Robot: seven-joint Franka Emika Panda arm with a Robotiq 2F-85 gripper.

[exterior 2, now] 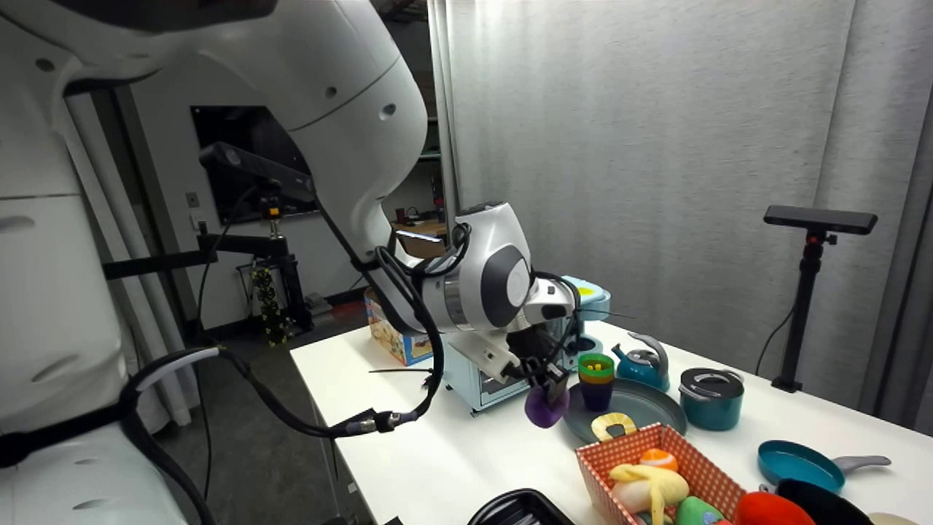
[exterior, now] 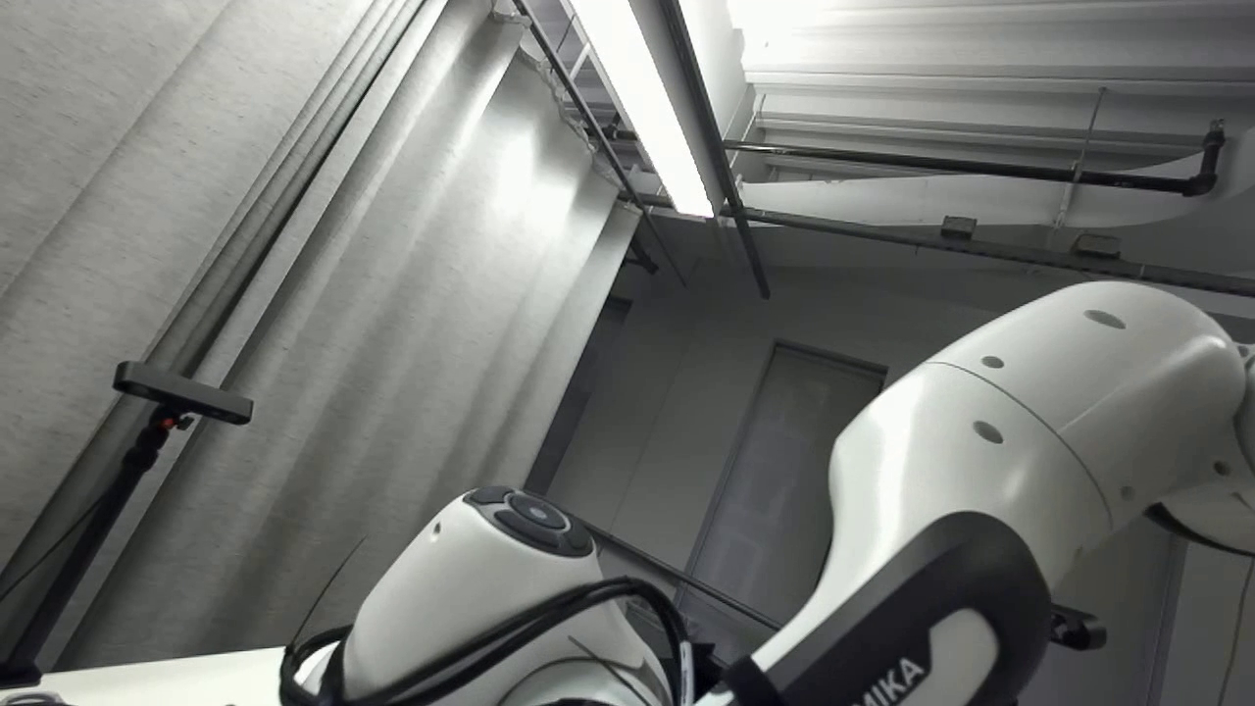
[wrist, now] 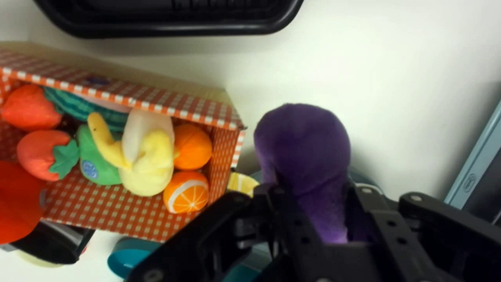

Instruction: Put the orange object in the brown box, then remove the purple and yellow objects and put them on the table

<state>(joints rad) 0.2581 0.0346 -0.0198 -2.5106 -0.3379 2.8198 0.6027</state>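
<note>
Purple plush toy (wrist: 305,145) is clamped in the gripper (wrist: 311,192) over the desk (exterior 2: 393,445), outside the red-checkered box (wrist: 129,215) and near one end. At that end, inside the box, lie a round orange toy (wrist: 193,147) and an orange-slice toy (wrist: 186,192), beside a plush banana (wrist: 146,176); a yellow fruit slice (wrist: 242,183) shows just outside.

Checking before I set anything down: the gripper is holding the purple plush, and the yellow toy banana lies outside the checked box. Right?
Not quite. The wrist view shows the yellow toy banana lying inside the checked box, not outside it. The rest stands: the gripper is holding the purple plush.
</note>
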